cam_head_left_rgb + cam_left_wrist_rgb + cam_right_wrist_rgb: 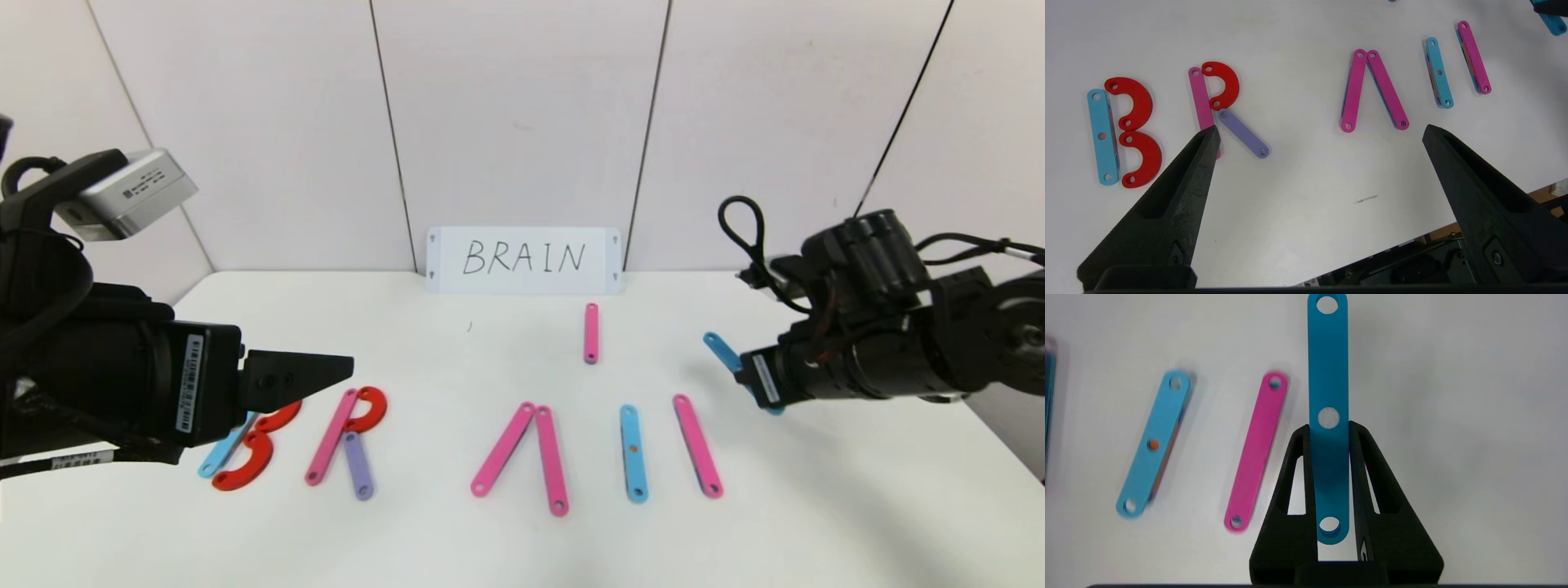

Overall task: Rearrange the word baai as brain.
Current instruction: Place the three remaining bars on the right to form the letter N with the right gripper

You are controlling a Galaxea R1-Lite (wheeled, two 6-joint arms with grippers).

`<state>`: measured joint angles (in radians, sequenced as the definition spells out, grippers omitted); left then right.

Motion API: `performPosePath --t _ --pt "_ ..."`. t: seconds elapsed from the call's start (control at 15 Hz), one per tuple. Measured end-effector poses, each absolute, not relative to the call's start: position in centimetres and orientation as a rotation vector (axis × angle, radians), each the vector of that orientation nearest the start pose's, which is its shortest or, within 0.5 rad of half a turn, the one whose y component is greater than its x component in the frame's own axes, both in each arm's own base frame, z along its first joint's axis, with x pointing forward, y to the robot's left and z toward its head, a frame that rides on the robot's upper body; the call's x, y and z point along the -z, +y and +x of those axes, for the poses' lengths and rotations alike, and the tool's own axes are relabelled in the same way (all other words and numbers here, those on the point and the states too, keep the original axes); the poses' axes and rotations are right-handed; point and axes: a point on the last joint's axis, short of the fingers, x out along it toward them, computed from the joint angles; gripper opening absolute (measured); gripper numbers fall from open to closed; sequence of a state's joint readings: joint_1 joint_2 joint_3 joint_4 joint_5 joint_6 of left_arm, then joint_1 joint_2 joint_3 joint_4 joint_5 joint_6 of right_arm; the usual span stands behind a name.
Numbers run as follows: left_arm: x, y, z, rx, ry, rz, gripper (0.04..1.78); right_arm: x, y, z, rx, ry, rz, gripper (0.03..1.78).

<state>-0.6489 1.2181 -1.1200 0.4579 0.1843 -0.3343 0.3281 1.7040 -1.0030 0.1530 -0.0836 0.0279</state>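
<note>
while the white table [816,523] fills most of the head view, the left arm reaches in low on the left and the right arm on the right, both above it. against the back wall stands the white card [523,260] with "brain" handwritten on it. on the table in front of it lies the word [457,445] in flat plastic pieces: a b [1122,132] of one blue bar and two red arcs, an r [1220,106] of a pink bar, a red arc and a purple bar, two pink bars [522,457] meeting at the top with no crossbar, then a blue bar [633,452] and a pink bar [696,445] lying side by side but apart. a short pink bar [591,332] lies alone nearer the card. the left gripper [1318,132] hangs over the table's near edge by the b and r, its fingers spread wide and holding nothing. the right gripper [1329,428] is clamped on a darker blue bar [1327,375], which seems lifted off the table, just right of the pink bar
</note>
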Motion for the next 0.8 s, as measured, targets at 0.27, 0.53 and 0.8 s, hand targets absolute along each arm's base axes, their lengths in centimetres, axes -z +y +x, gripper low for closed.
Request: performPosePath --t 0.27,0.53,0.8 --pt "-28.6 -9.6 13.3 0.361 0.58 -0.093 1.73 -15.1 8.1 23.7 -0.3 0.807 -0.158 0.27" --pt "-28.5 -9.6 13.4 0.361 0.581 -0.092 1.73 -13.6 7.5 23.0 -0.391 0.792 -0.14 0.27" --pt "-28.4 -9.7 13.4 0.361 0.583 -0.092 1.73 -12.6 5.8 23.4 -0.454 0.812 -0.178 0.27"
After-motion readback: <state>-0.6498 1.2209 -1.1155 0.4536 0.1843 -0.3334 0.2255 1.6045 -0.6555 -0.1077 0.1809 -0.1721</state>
